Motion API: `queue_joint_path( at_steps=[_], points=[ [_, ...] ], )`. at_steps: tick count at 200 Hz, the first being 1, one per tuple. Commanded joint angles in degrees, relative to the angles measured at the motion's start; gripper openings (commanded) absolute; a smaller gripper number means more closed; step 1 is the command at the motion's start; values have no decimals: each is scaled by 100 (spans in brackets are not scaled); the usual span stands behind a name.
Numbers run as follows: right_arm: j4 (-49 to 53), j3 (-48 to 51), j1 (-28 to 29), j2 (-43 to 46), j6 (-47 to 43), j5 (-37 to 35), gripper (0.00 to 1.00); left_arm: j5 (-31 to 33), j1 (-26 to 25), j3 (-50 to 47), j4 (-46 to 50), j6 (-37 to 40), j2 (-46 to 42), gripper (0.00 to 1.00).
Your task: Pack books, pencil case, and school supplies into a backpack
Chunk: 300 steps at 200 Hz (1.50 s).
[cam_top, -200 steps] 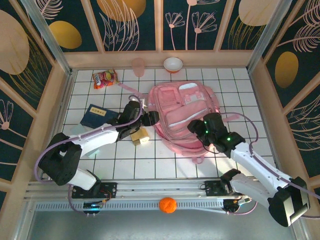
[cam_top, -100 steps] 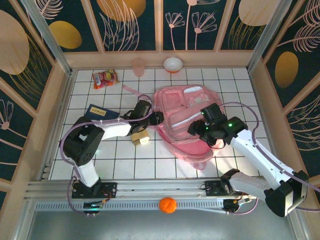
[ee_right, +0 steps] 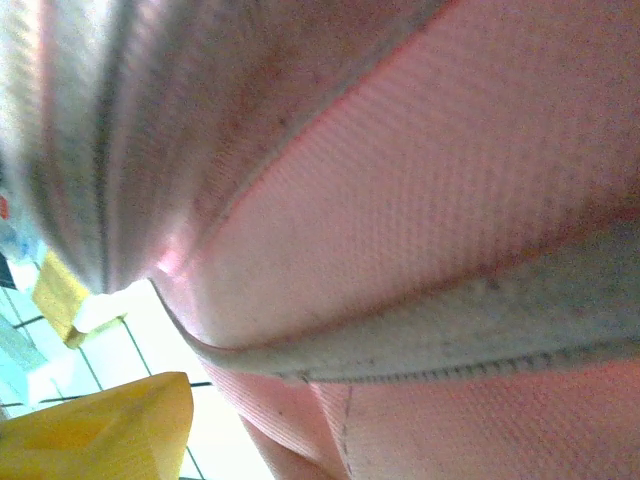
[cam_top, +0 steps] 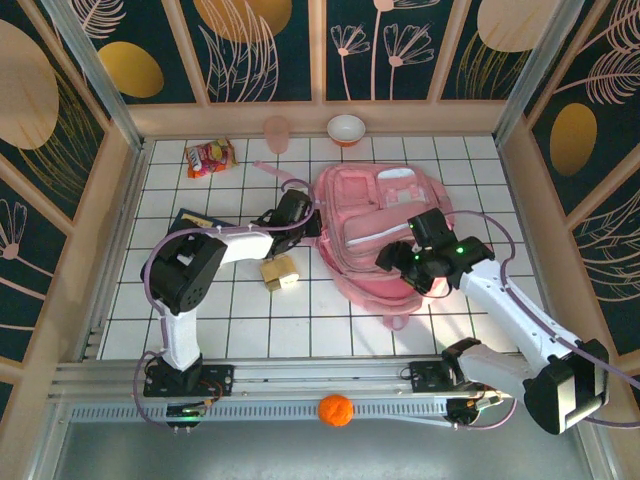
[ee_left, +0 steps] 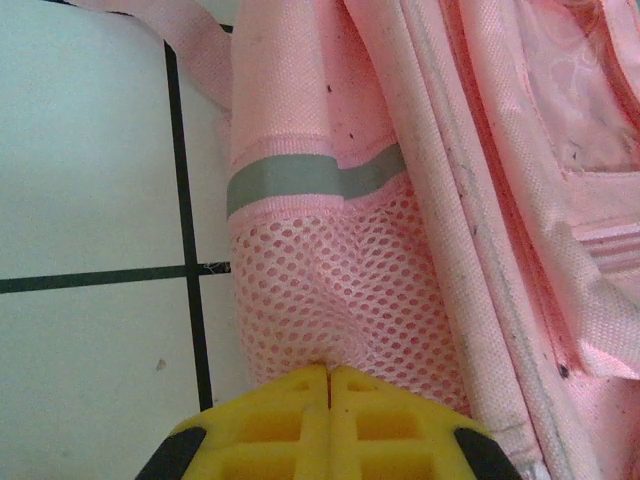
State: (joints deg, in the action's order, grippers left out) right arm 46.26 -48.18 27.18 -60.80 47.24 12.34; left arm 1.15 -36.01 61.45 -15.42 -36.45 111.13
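Two grippers at the bag. What have I got? (operator)

Your left gripper (ee_left: 330,375): yellow jaws clenched tip to tip, with the mesh side pocket (ee_left: 330,290) of the backpack (cam_top: 375,215) puckered at the seam between them. Reads as a pinch on the mesh. Your right gripper (cam_top: 390,258): down on the front of the pack, fabric pressed against its camera. Part open, not clenched. (spotter)

Which step? (operator)

Steadying or opening the pack, I judge; loading not yet begun. The books (cam_top: 195,218) lie flat on the tiles left of the pack, beside your left arm. The school supplies (cam_top: 280,272) sit near the pack's near-left edge. Next you need a compartment mouth held open and one gripper freed for the blocks. (spotter)

Surroundings? (operator)

A white tiled table (cam_top: 480,170) with dark grid lines. At the far edge: snack packet (cam_top: 208,157), pink cup (cam_top: 276,133), bowl (cam_top: 346,129), all well apart from your work. Wood-framed dark panels (cam_top: 270,50) with gold ovals and pale pink leaves on three sides. (spotter)
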Motion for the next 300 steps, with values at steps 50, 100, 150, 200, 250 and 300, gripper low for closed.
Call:
queue_joint_path(
  at_steps=[50,100,150,200,250,300],
  points=[
    [1053,-187,-219,-60,-498,217,75,512,118,439,63,305,225,0],
    [1531,-1140,-271,-152,-713,-156,72,610,125,412,186,415,-199,11],
    [-43,-2070,878,-1481,-824,-665,67,270,566,405,957,463,-1256,54],
    [-2832,-3053,1780,-3372,-708,-410,66,-291,2041,-421,1801,440,-2587,70],
    [-4111,-4836,2057,-5660,-1521,93,61,-897,3314,-1726,1747,-789,-3208,71],
    [-4019,-6413,2184,-7475,-2187,-167,59,-986,3900,-2628,1340,-1894,-3560,68]
  ],
)
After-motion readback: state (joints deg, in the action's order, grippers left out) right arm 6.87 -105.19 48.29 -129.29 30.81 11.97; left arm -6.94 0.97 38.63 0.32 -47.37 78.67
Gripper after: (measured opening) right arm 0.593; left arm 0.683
